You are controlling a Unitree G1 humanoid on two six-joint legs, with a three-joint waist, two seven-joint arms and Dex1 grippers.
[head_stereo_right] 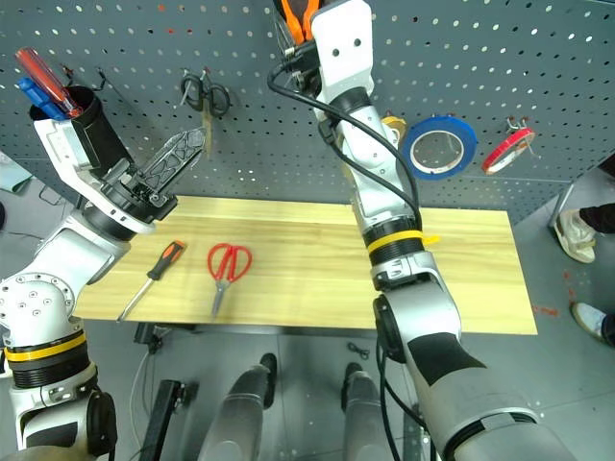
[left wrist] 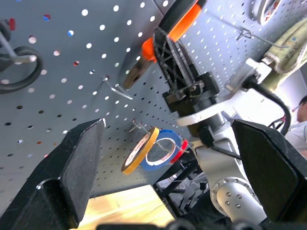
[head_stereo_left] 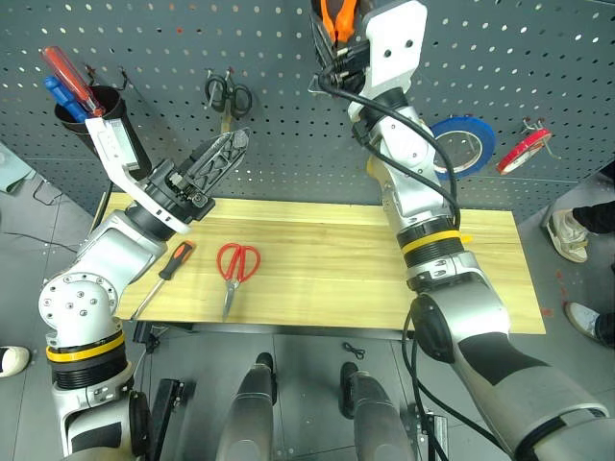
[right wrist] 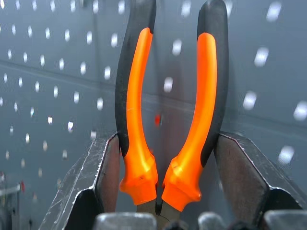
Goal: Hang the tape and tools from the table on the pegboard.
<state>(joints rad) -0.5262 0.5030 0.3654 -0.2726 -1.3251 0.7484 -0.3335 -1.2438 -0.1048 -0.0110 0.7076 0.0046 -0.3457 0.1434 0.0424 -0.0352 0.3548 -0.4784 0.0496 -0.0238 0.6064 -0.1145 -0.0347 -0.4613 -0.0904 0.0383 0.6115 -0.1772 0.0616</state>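
**Pliers raised to the pegboard, two tools left on the surface**

Orange-and-black pliers (right wrist: 168, 120) sit clamped between the two fingers of the right gripper (head_stereo_left: 338, 43), handles pointing away from the wrist toward the pegboard (head_stereo_left: 288, 115). That arm reaches high up the panel, near the top edge of the head views. From the left wrist view the pliers' metal nose points toward a bare hook (left wrist: 117, 90).

The left gripper (head_stereo_left: 216, 158) hangs over the left end of the surface (head_stereo_left: 346, 279), fingers spread wide and holding nothing, angled up toward the board.

On the wood lie the red-handled scissors (head_stereo_left: 234, 269) and, just to their left, the slim screwdriver (head_stereo_left: 165, 276) with its black-and-orange handle.

Already on hooks: the red tape (head_stereo_left: 525, 150) at far right, a wider blue roll (head_stereo_left: 463, 146) beside it, a yellow roll (left wrist: 140, 149), and small black-handled scissors (head_stereo_left: 227, 95). A black cup (head_stereo_left: 96, 120) at the left holds red and blue screwdrivers (head_stereo_left: 69, 82).
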